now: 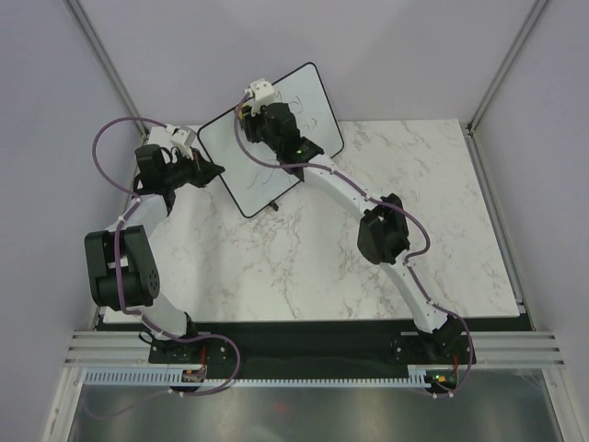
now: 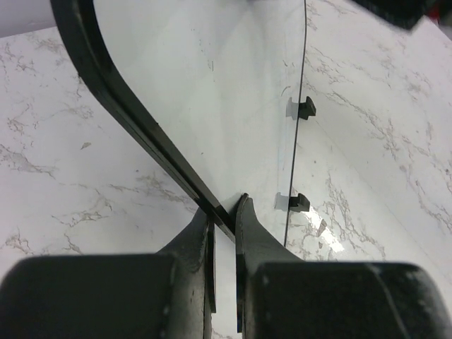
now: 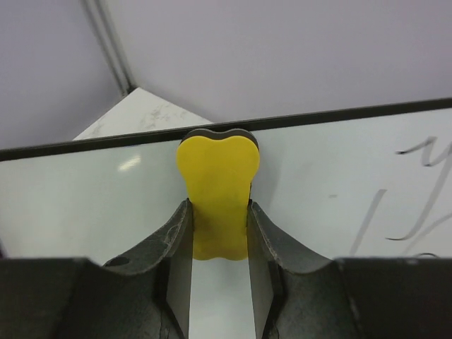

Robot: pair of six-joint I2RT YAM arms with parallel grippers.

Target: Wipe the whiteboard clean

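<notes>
The left gripper (image 2: 224, 210) jaws pinch the whiteboard (image 2: 212, 85) rim — feet (image 2: 305, 107) (two, black) at its right edge.

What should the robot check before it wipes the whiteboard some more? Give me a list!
1. Is the left tool pinching the whiteboard by its rim? Ok.
2. Is the right tool gripping the yellow eraser? Ok.
3. Is the eraser pressed flat on the board? Cannot tell.
4. Is the board clean? Not ok, there are pen marks to the right of the eraser.
5. Are the board's feet resting on the table? Cannot tell.
</notes>
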